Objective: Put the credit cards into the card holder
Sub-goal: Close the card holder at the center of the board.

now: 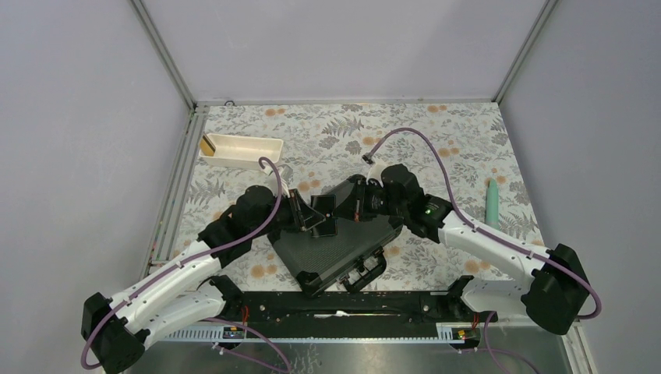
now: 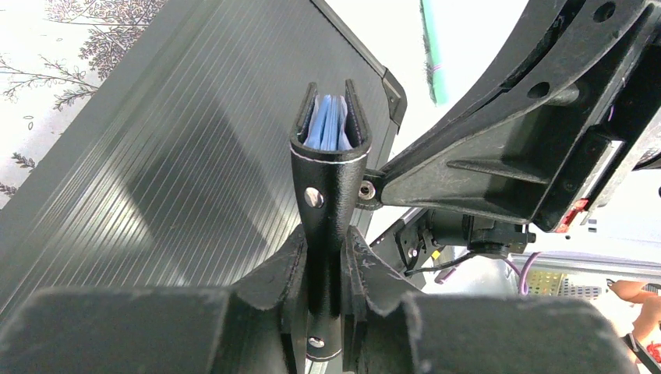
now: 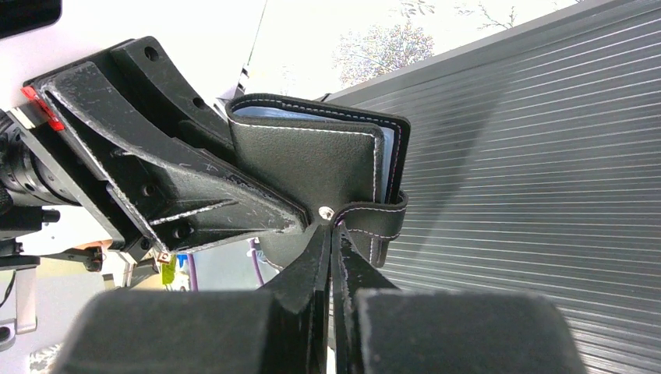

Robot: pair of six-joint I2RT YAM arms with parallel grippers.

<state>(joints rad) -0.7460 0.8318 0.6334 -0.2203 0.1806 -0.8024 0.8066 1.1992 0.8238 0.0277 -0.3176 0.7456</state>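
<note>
With the left gripper [image 2: 327,251] clamped on the folded black leather card holder [image 2: 330,175] above the ribbed black hard case [image 2: 195,156], the right gripper [image 3: 330,234], fingers together, meets its snap tab [image 3: 376,222], so opening seems in hand and a pull to unsnap it comes next.

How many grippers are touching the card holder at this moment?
2. The left gripper clamps the card holder over the black case; the right gripper, shut, meets its snap tab.

left gripper [image 2: 326,245] clamped, right gripper [image 3: 331,238] closed
</note>
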